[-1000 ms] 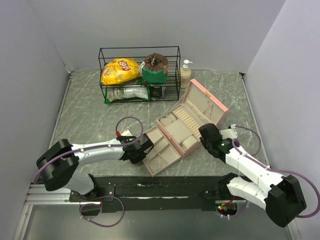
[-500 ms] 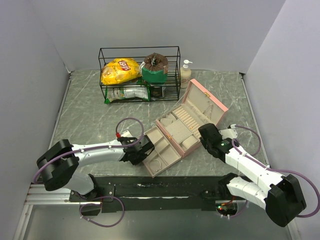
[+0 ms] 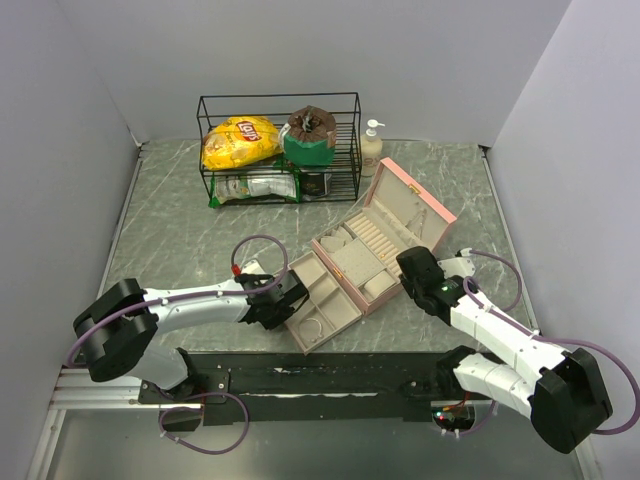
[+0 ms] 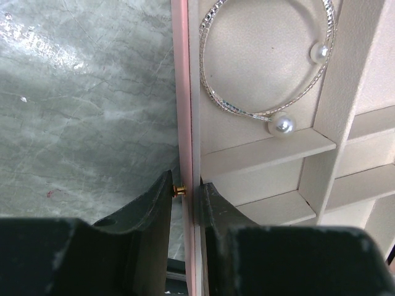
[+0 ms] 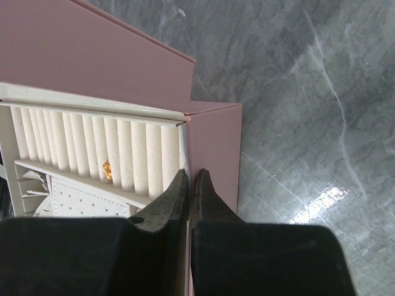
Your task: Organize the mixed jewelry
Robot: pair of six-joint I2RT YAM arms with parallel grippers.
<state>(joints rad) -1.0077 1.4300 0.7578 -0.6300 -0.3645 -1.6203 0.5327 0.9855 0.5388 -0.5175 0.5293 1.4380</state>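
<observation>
My left gripper sits at the left edge of the beige compartment tray. Its fingers are drawn close across the tray's pink outer wall, with a tiny gold stud pinched against that wall's outer face. I cannot tell whether the stud is loose or a fitting. In the big compartment just beyond lies a silver bangle with two pearl ends. My right gripper is down at the right side of the pink jewellery box, fingers almost together on its side wall. A small gold piece is tucked among the ring rolls just beside it.
</observation>
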